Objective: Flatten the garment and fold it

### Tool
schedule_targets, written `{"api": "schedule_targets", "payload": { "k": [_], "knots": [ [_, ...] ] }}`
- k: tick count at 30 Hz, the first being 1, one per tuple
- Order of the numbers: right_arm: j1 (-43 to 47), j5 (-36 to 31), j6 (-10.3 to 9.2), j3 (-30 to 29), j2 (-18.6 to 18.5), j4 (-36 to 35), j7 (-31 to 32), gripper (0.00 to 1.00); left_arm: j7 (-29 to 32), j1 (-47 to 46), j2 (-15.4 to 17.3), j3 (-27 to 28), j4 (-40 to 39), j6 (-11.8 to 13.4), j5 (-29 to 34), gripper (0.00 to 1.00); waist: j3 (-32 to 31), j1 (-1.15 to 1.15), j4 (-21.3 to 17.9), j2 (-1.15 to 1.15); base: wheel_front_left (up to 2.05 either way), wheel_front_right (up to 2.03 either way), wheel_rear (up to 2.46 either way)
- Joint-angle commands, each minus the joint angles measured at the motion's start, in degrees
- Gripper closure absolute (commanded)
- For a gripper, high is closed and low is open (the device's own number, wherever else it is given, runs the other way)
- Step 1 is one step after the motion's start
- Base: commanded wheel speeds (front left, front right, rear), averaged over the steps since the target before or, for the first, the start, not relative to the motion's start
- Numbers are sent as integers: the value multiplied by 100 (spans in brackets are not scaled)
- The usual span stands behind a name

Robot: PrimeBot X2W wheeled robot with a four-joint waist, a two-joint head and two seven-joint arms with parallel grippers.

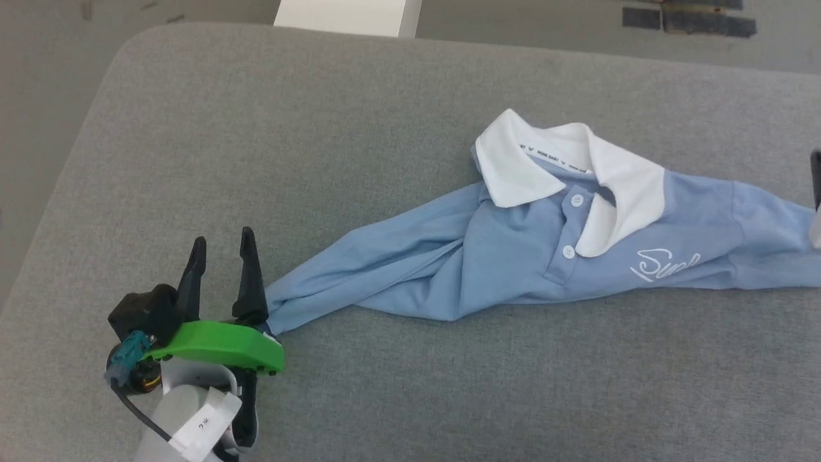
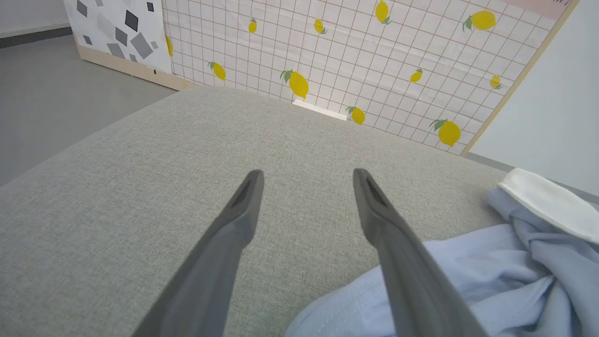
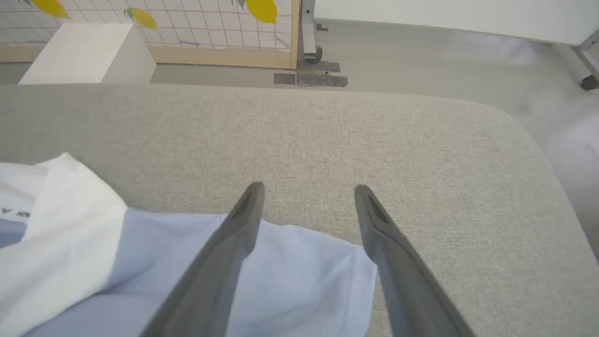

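Grey cushion [image 1: 256, 160] | garment [image 1: 500, 269] bunched lengthwise | white block [image 1: 346, 16] beyond | lemon-print panel [image 2: 351, 47]

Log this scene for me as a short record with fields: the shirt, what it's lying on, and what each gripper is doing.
Garment: light blue polo shirt, bunched into a long strip, neither flat nor folded
Collar: white, front side up
Surface: grey fabric pad
Left gripper: open, nothing between its fingertips; one end of the shirt lies beside its base
Right gripper: open, fingers over the shirt's other end
Task state: flattening not yet done
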Motion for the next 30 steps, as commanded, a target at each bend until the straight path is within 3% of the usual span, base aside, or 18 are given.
{"api": "schedule_targets", "payload": {
  "k": [1,7,13,23,30],
  "knots": [
    [106,150,-8,8,84,-136,-341,0,13,34,44,-15,15,-28,65,0,-217,0,-94,0,0,0,0],
    [766,623,-8,112,418,-686,-1637,0,90,227,95,-24,7,15,40,0,-646,0,-291,0,0,0,0],
    [1777,825,-8,38,905,-1159,-2316,0,175,434,136,-30,-63,66,8,0,-942,0,-415,0,0,0,0],
    [2631,1081,-8,-51,1278,-1546,-2479,0,482,532,157,-154,-163,96,-50,0,-1018,0,-582,0,0,0,0],
    [2544,1067,-8,-90,1302,-1695,-2399,0,1613,-476,228,-678,41,-113,41,0,-776,0,-615,0,0,0,0]
  ]
}}
